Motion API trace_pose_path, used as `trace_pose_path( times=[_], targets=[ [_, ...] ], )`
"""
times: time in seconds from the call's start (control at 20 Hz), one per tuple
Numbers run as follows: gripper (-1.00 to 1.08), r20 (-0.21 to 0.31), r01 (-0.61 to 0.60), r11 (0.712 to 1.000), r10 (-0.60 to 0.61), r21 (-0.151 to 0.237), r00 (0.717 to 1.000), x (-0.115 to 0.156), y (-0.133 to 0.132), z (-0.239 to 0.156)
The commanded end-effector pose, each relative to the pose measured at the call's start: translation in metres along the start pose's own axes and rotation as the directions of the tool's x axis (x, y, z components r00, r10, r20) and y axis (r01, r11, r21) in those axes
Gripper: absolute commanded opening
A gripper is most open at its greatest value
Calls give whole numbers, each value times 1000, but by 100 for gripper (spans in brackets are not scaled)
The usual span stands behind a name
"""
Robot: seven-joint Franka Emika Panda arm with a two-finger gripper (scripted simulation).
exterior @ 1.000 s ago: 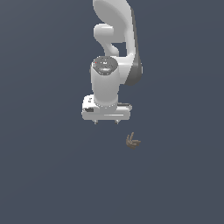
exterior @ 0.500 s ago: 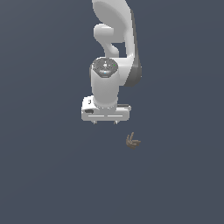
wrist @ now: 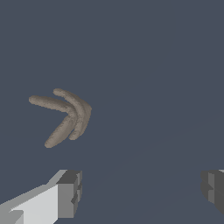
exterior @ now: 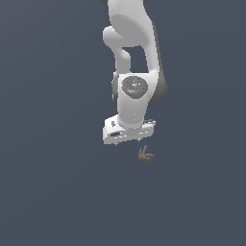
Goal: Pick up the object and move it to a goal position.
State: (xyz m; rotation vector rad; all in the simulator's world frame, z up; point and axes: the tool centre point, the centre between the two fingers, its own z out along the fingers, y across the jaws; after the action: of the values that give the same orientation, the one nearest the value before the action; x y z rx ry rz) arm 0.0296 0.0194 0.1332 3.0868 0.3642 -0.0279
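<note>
You have the object, a small brown bent piece with short prongs, lying alone on the plain dark surface. In the exterior view it sits just below the white gripper and slightly toward the exterior view's right, near it but not touching. Nothing lies between them. In the wrist view the object shows as two curved limbs meeting at a bend, with a doubled prong on each side, lying clear of both fingertips. Your jaws stand wide apart, one fingertip at each side of the wrist view, and they hold nothing. The bare surface fills the gap between them. The arm reaches down from above the scene.
</note>
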Motion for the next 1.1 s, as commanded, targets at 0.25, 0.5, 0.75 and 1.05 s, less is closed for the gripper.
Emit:
trace_pose_path(
  times=[0.25, 0.5, 0.75, 1.05],
  targets=[
    [100, -19, 222, 975, -222, 15, 975, 30, -54, 26],
    [100, -28, 297, 955, -296, 21, 955, 40, -74, 35],
    [100, -29, 309, 951, -308, 23, 951, 41, -78, 37],
    [100, -29, 310, 950, -310, 23, 950, 41, -79, 52]
  ],
)
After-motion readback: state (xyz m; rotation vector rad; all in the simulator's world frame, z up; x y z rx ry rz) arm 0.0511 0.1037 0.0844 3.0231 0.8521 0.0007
